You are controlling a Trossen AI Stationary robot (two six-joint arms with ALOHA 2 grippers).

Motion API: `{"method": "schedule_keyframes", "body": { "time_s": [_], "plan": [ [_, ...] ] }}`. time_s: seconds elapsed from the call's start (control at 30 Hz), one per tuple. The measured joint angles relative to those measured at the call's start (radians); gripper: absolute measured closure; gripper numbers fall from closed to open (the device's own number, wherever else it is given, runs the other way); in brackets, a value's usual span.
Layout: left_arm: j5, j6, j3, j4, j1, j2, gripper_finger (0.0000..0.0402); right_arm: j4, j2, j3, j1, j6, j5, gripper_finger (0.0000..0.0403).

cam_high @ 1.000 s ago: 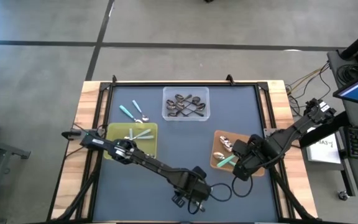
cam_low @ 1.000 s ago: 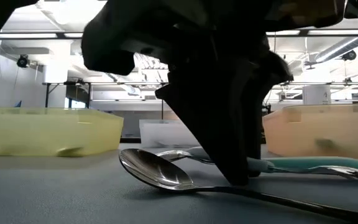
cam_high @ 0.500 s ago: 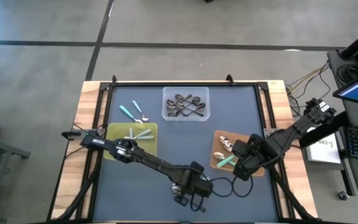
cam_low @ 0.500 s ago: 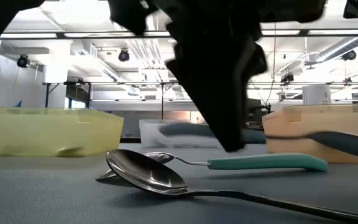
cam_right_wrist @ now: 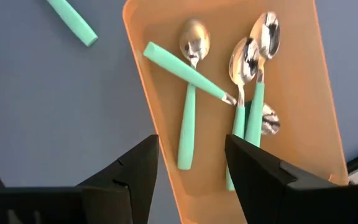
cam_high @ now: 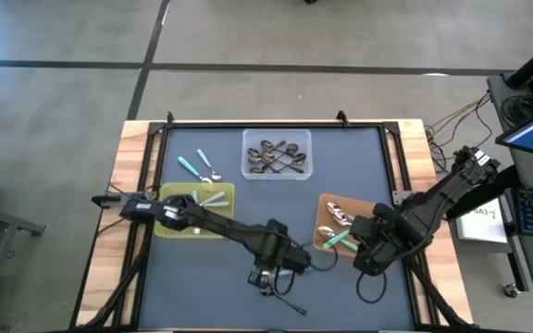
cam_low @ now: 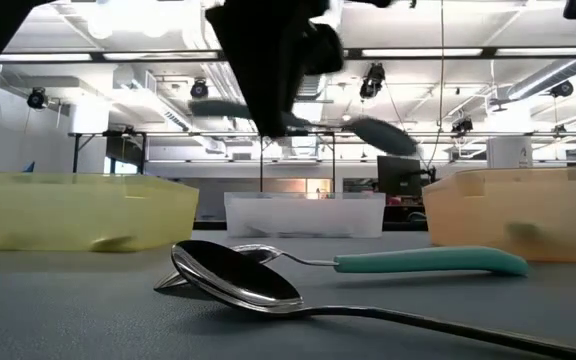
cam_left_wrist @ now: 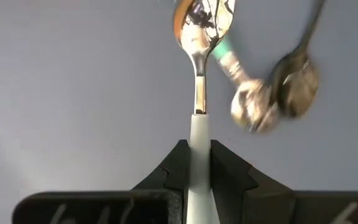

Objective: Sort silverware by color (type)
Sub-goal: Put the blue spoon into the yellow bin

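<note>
Dark table mat (cam_high: pixel 202 268): left gripper (cam_left_wrist: pixel 198 163) pinched pale-handled spoon (cam_left_wrist: pixel 199 74); right gripper (cam_right_wrist: pixel 190 163), jaws spread, above orange tray (cam_right_wrist: pixel 316 93).

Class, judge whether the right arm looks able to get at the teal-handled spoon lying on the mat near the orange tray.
Probably yes. The right hand is open over the orange tray, the teal-handled spoon lies on bare mat nearby, and the left hand, gripping a pale-handled spoon, hangs clear above.

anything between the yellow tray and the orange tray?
High view: the left arm stretches across that gap, its gripper holding a pale-handled spoon; a teal-handled spoon and a dark spoon lie on the mat below.
</note>
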Motion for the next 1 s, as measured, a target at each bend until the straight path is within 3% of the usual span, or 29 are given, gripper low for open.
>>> {"method": "schedule_keyframes", "body": {
  "time_s": [0.13, 0.23, 0.4, 0.7, 1.0],
  "plan": [
    [-0.039, -0.045, -0.032, -0.092, 0.031, -0.074, 0.0375, 0.001, -0.001, -0.005, 0.045, 0.001, 0.063, 0.0225],
    [-0.055, -0.093, -0.139, -0.093, 0.038, -0.177, 0.0375, 0.004, -0.001, -0.012, 0.077, 0.027, 0.117, 0.0225],
    [-0.109, -0.221, -0.491, -0.020, 0.060, -0.460, 0.0374, 0.006, -0.001, -0.022, 0.097, 0.041, 0.174, 0.0225],
    [-0.149, -0.602, -1.160, 0.189, 0.106, -0.994, 0.0373, 0.017, -0.001, -0.025, 0.077, 0.038, 0.271, 0.0225],
    [-0.184, -0.660, -1.533, 0.288, 0.107, -1.298, 0.0367, 0.202, -0.001, -0.025, 0.000, 0.040, 0.324, 0.0225]
  ]
}}
